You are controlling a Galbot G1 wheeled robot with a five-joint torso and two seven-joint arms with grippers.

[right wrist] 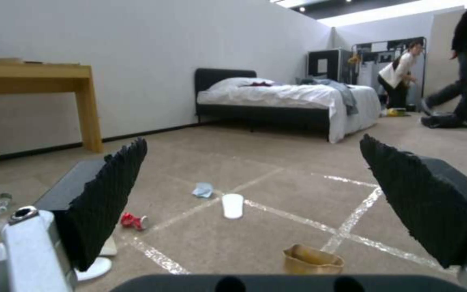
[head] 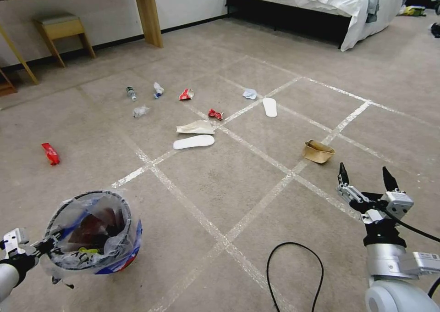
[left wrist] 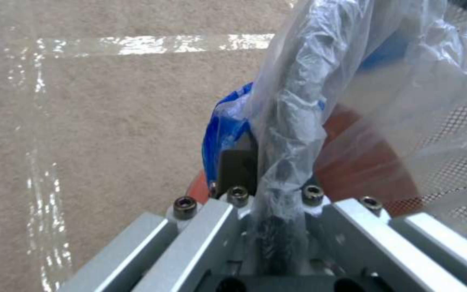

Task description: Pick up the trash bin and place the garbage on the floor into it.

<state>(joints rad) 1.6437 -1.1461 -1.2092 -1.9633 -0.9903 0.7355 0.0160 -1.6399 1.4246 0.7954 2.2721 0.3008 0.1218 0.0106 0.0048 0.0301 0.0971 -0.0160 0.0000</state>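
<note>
My left gripper is shut on the rim of the trash bin and holds it just above the floor. In the left wrist view the gripper clamps the bag-wrapped rim, with the bin's red base beyond it. My right gripper hangs open and empty, nearer to me than a brown paper bag. Farther off lies more garbage: two white insoles, a crushed red can, red wrappers, a small bottle and crumpled paper.
A black cable loops on the carpet near my base. A wooden table leg and a stool stand at the back left, a bed at the back right. Open carpet lies between me and the litter.
</note>
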